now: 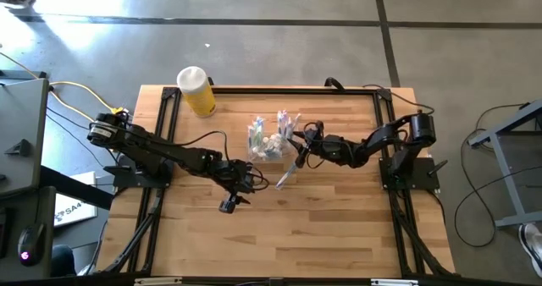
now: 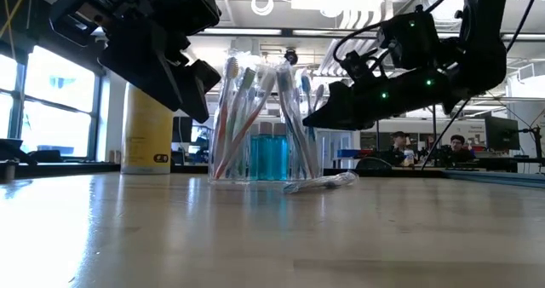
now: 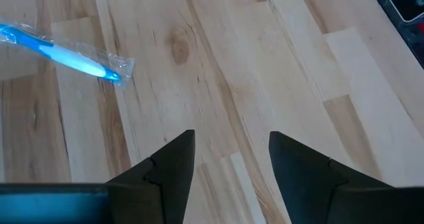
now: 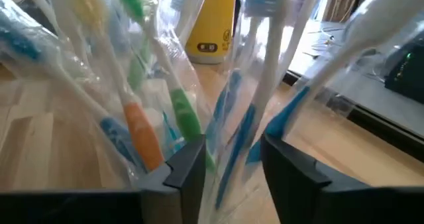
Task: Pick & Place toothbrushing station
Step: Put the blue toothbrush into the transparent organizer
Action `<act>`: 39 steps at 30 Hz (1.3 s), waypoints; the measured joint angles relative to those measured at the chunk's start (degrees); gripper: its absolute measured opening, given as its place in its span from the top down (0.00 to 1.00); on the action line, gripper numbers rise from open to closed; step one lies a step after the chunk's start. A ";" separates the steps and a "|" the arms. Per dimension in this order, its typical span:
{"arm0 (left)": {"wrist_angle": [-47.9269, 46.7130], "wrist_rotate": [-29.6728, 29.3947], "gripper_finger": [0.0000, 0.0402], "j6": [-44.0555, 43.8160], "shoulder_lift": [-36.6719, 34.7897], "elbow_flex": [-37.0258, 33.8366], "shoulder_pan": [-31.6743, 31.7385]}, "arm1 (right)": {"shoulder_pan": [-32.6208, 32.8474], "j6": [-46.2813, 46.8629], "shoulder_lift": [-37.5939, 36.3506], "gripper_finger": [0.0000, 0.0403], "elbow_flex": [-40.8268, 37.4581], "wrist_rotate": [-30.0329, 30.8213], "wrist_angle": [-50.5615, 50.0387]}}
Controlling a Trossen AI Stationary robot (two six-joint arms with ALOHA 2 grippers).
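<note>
a: from above, where's the toothbrush stuff?

b: the clear cup (image 1: 264,140) full of wrapped toothbrushes (image 1: 284,123) stands mid-table on the wooden table (image 1: 339,227). the right gripper (image 1: 298,144) sits just beside it. one wrapped toothbrush (image 1: 286,174) lies flat nearby. the left gripper (image 1: 241,189) hangs over bare wood.

a: and at table height?

b: the cup (image 2: 271,156) stands upright, brushes fanned out. the loose brush (image 2: 319,182) lies in front of it. the yellow cylinder (image 2: 146,128) behind has a small dark label, unreadable.

a: left wrist view?

b: fingers (image 3: 173,164) spread apart, holding nothing; a blue wrapped brush (image 3: 69,54) lies off to one side.

a: right wrist?

b: fingers (image 4: 189,168) parted, with a wrapped brush (image 4: 232,128) between them. a grip can't be told. the yellow cylinder's (image 4: 213,18) label is too blurred to read.
</note>
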 joint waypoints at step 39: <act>37.72 -21.49 0.53 -5.34 10.81 0.07 0.46 | 33.52 -31.42 -4.13 0.63 0.04 47.06 7.91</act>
